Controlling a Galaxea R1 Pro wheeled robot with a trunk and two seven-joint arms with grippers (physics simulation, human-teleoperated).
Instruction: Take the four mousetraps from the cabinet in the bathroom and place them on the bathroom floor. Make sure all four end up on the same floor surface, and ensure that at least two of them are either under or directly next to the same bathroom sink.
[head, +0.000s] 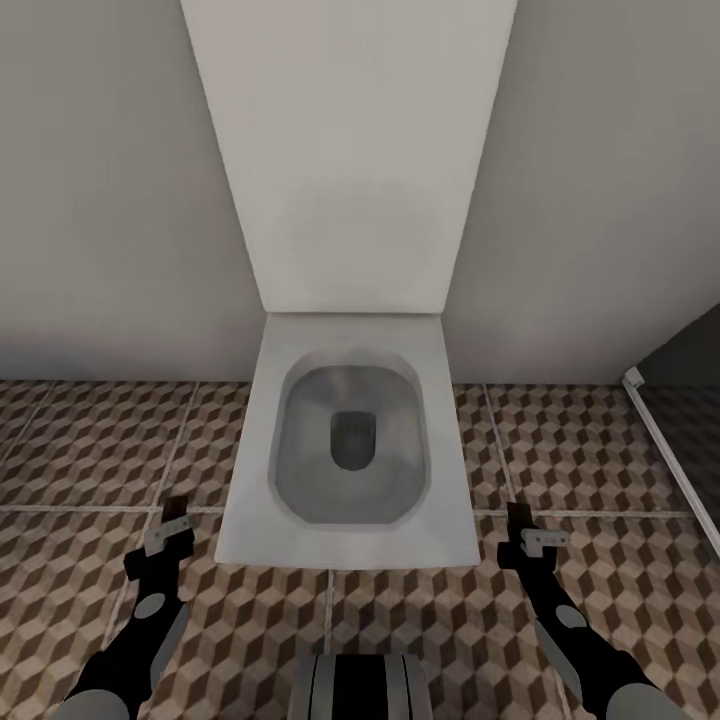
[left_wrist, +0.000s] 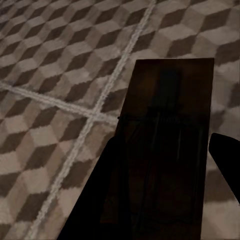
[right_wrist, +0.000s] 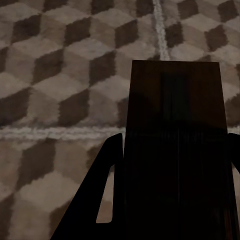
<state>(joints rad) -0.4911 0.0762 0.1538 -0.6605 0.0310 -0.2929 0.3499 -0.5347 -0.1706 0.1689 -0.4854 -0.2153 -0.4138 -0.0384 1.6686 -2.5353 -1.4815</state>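
Both grippers hover low over the bathroom floor (head: 90, 450), one on each side of a toilet. My left gripper (head: 168, 535) is shut on a flat brown mousetrap (head: 176, 507); up close that mousetrap (left_wrist: 170, 115) is a dark board jutting out between the fingers (left_wrist: 102, 190). My right gripper (head: 527, 540) is shut on another mousetrap (head: 517, 518), and this mousetrap (right_wrist: 175, 130) likewise sticks out past the fingers (right_wrist: 107, 185) over the cube-patterned tiles (right_wrist: 55, 75). The cabinet and the bathroom sink are out of view.
A white toilet (head: 255, 520) with its lid raised stands against the pale wall (head: 100, 200) straight ahead, between the two arms. At the right a dark panel with a white bottom rail (head: 670, 460) runs along the floor. My trunk (head: 360, 685) is at the bottom centre.
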